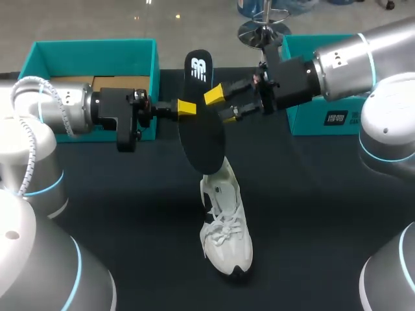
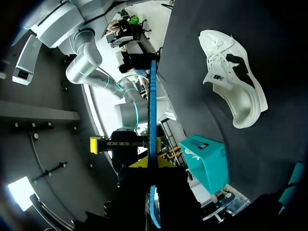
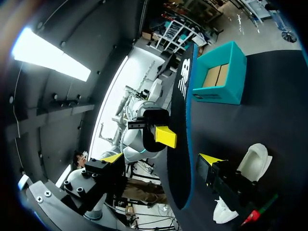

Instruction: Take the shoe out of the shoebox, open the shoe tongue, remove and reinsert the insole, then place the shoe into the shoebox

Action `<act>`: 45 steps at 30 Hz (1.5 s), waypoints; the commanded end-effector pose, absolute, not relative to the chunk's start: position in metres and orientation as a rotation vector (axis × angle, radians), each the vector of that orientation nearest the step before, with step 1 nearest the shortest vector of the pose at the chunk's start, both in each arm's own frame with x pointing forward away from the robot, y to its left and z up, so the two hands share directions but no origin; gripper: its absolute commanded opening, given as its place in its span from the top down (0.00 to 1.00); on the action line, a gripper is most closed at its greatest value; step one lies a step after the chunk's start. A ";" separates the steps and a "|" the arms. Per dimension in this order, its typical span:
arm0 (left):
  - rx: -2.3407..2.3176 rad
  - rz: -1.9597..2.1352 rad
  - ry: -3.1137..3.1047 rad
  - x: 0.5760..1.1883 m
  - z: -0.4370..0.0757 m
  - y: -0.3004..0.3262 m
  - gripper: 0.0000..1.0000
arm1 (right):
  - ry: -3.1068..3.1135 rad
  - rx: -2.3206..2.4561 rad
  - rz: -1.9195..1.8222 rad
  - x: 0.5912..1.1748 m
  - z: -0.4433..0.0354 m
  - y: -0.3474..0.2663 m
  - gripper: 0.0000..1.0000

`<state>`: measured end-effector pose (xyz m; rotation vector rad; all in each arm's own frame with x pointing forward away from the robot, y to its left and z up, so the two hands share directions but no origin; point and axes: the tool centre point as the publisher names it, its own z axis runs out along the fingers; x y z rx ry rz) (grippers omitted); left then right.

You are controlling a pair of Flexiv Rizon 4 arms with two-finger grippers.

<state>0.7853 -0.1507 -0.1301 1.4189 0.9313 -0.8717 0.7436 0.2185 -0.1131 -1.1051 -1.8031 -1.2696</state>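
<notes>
Between the two arms, above the middle of the table (image 1: 130, 214), the left gripper (image 1: 188, 107) is clamping the black insole (image 1: 202, 139). Its yellow tip is pressing on the insole's face about halfway down from the upper end. In the left wrist view the left gripper (image 2: 150, 166) is pinching the insole (image 2: 152, 106) from both sides, and the insole is showing edge-on as a thin blue line running straight ahead of the fingers.

The right gripper (image 1: 222, 105) is coming in from the opposite side at the same height. Its fingers are standing spread, one on each side of the insole. In the right wrist view the right gripper (image 3: 161, 159) is straddling the insole (image 3: 178, 120) with a clear gap at one finger, so it is not gripping.

The insole is standing on end, its long axis running up and down. The end with the white logo is pointing up and away, and the plain end is pointing down at the shoe (image 1: 224, 227).

The white shoe is sitting on the dark table just under that lower end; whether they touch cannot be told. Its laces are facing up, its toe is pointing toward the near edge and its heel toward the far side.

The teal shoebox (image 1: 91, 48) is lying open behind the left arm, and a second teal box (image 1: 321, 120) is sitting behind the right arm.
</notes>
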 end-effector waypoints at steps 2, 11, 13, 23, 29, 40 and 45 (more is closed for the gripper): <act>1.417 -0.869 0.930 0.785 -0.131 -0.152 1.00 | -1.791 -1.103 -1.276 0.745 -0.116 0.233 0.00; 1.417 -0.869 0.930 0.785 -0.131 -0.152 1.00 | -1.768 -1.094 -1.276 0.747 -0.119 0.243 0.15; 1.417 -0.869 0.930 0.785 -0.131 -0.152 1.00 | -1.761 -1.093 -1.270 0.748 -0.121 0.244 0.25; 1.417 -0.869 0.930 0.785 -0.131 -0.152 1.00 | -1.731 -1.084 -1.257 0.757 -0.125 0.250 0.33; 1.417 -0.869 0.930 0.785 -0.131 -0.152 1.00 | -1.720 -1.081 -1.253 0.761 -0.129 0.248 0.53; 1.417 -0.869 0.930 0.785 -0.131 -0.152 1.00 | -1.704 -1.099 -1.279 0.757 -0.129 0.239 0.51; 1.417 -0.869 0.930 0.785 -0.131 -0.152 1.00 | -1.701 -1.107 -1.288 0.755 -0.129 0.236 0.59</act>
